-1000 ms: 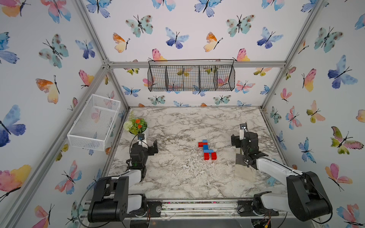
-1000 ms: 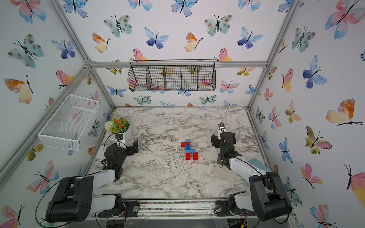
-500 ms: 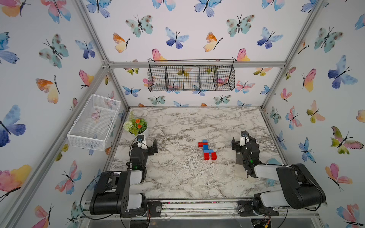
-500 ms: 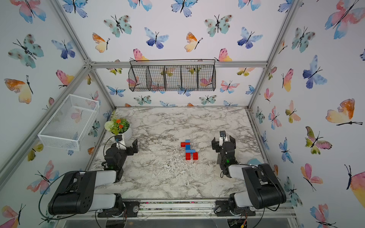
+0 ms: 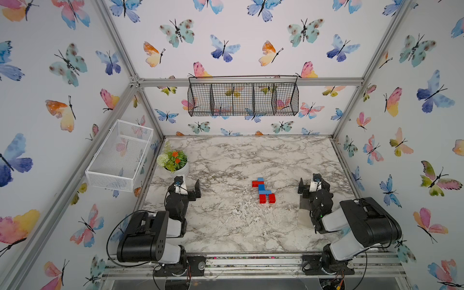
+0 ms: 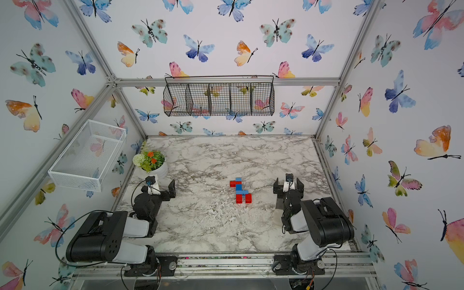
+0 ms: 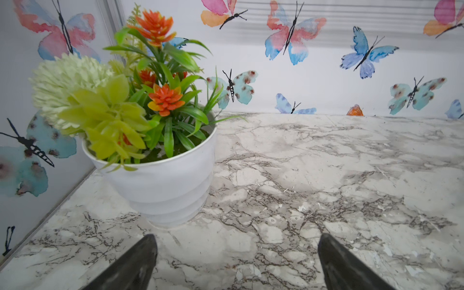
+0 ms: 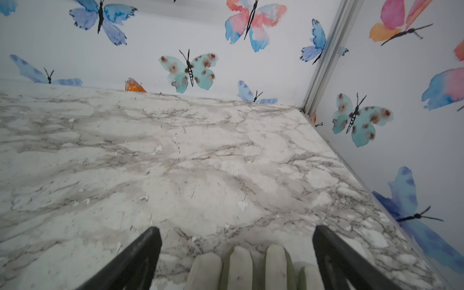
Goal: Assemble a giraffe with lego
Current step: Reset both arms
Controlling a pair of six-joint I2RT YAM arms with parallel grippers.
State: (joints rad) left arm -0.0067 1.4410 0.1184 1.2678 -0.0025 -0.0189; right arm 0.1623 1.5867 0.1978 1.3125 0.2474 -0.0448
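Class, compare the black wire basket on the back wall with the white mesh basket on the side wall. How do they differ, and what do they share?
The black wire basket is dark, open-gridded wire; the white mesh basket is pale, fine mesh. The black wire basket is split into compartments; the white mesh basket is one undivided tray. The black wire basket hangs on the back wall, the white mesh basket on the side wall near the flower pot. Both hang above the table and look empty.

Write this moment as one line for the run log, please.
giraffe: assembled, mid-table, untouched | left gripper: open, empty, near plant | right gripper: open, empty, beside giraffe
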